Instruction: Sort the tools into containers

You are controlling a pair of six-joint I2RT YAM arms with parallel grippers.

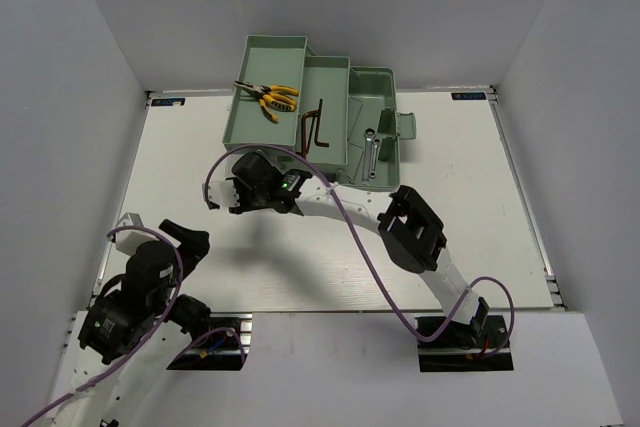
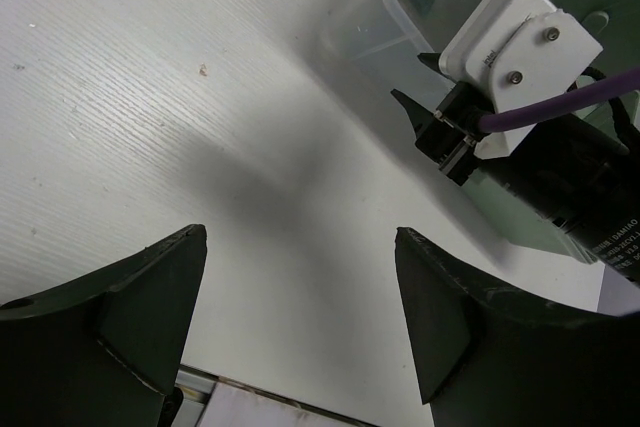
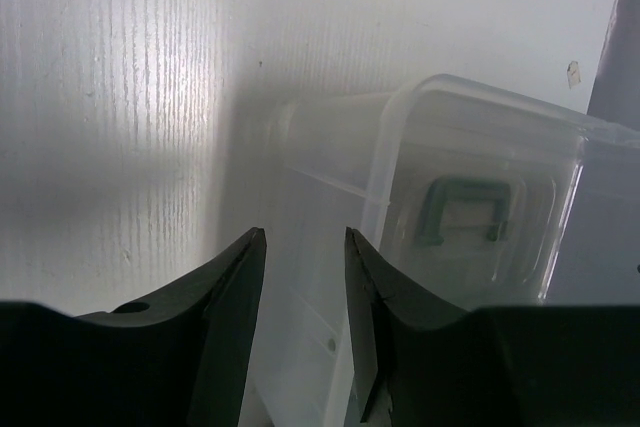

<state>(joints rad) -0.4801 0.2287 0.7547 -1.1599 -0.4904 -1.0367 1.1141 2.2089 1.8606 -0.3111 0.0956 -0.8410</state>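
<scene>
Right arm [image 1: 350, 209] is stretched long and low from its base, reaching leftward across the counter [image 1: 470, 197] to the front of the mint-green toolbox [image 1: 372, 79]. Left arm [image 1: 140, 292] sits folded back near its own base.

The left pincer [image 2: 300, 237] gapes wide and is holding nothing. The right pincer [image 3: 305, 237] has its jaws only partway apart, with nothing visibly caught between them.

From above, the sorting shows. Yellow pliers [image 1: 270, 98] lie in the left tray, hex keys [image 1: 318, 129] in the middle one, and silver wrenches [image 1: 371, 147] in the base bin.

The right wrist camera brings up the translucent lid [image 3: 470, 147], lying just past the fingertips. The left wrist camera looks across bare counter at the other arm's white camera housing [image 2: 520, 32] and purple cable [image 2: 560, 102].
</scene>
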